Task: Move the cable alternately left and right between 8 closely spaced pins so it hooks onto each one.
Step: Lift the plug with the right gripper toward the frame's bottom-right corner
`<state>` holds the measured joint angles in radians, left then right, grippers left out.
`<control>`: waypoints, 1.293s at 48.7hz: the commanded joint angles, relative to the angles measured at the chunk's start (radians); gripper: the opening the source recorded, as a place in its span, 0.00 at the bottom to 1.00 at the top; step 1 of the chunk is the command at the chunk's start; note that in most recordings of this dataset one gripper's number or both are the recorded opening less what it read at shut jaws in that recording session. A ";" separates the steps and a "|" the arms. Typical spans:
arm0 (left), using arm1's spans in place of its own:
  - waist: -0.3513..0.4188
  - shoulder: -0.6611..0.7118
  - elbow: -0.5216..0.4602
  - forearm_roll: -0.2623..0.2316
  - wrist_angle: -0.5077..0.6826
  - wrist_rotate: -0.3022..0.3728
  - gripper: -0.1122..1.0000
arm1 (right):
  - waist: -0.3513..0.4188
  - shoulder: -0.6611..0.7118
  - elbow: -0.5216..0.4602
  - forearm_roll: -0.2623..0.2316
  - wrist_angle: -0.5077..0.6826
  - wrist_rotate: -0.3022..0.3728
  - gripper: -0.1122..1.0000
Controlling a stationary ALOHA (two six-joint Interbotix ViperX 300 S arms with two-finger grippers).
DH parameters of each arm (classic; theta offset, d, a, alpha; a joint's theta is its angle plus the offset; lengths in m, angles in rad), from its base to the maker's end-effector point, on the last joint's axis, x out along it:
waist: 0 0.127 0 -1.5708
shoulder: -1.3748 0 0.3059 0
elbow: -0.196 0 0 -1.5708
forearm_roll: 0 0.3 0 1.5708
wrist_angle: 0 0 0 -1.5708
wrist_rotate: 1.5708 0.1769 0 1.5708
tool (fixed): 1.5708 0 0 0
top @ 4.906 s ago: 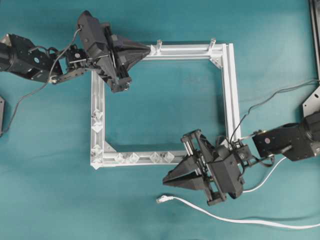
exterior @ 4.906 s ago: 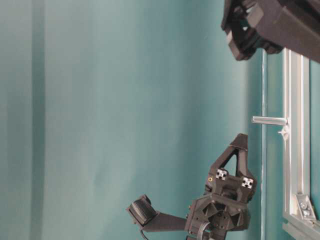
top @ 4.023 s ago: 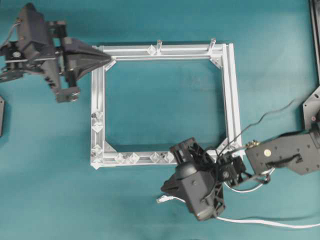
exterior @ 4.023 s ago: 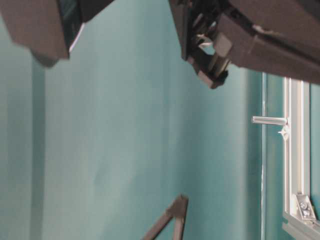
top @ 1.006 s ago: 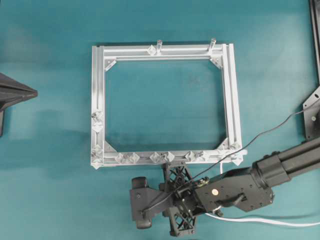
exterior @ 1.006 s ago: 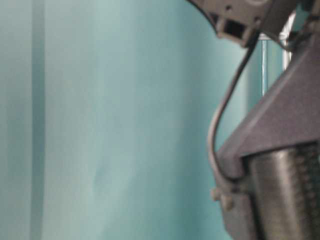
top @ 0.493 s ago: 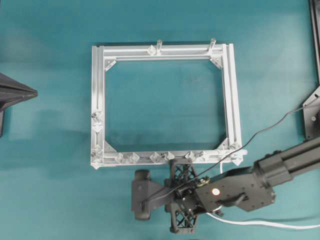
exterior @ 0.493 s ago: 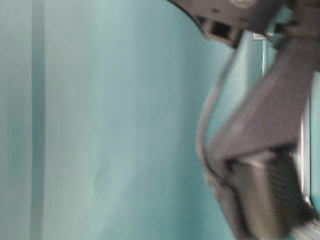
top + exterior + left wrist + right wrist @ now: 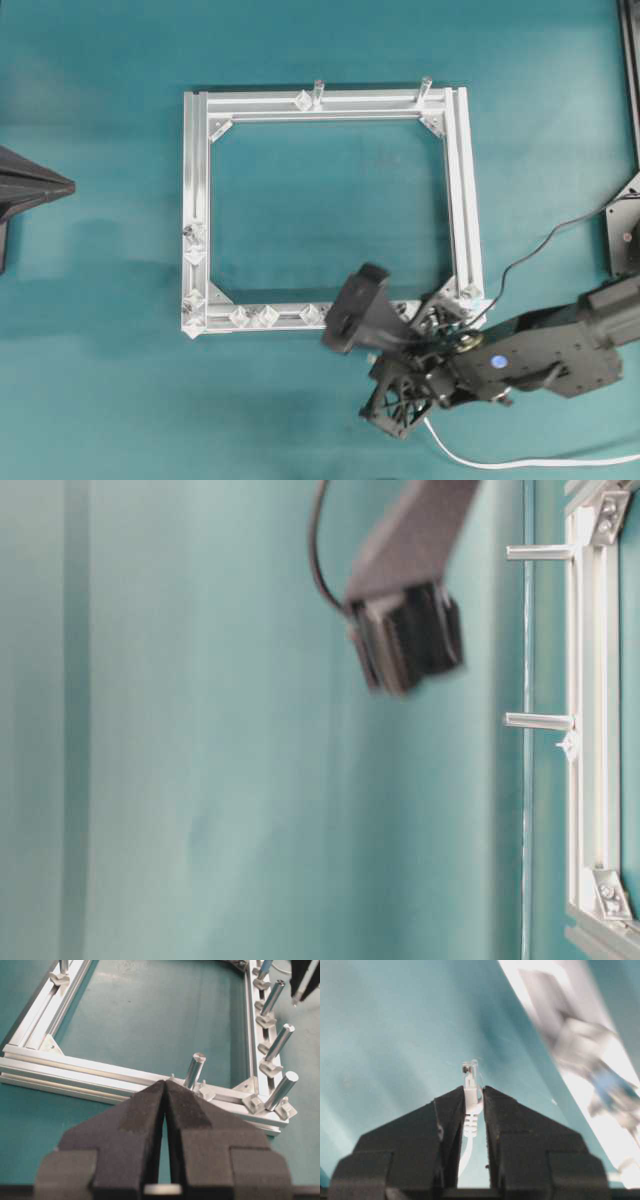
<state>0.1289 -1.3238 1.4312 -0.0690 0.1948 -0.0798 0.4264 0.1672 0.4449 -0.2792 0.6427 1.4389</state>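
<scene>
We see the right pincer (image 9: 473, 1097) clenched on the cable (image 9: 470, 1110), its plug poking out just past the tips, frame (image 9: 580, 1060) blurred to one side. The left pincer (image 9: 165, 1091) is closed, empty.

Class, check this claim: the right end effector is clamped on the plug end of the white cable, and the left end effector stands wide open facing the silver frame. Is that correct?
One detail is wrong. The left end effector is shut, its pads meeting, as the left wrist view shows. The rest holds: the right end effector is clamped on the plug end of the white cable, and the left faces the silver frame.
</scene>
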 commanded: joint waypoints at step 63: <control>0.012 0.012 -0.006 0.003 -0.012 -0.008 0.10 | -0.029 -0.199 0.112 -0.126 0.281 0.591 0.22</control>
<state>0.1365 -1.3238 1.4343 -0.0690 0.1933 -0.0798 0.4096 0.0031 0.5599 -0.3988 0.9250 2.0264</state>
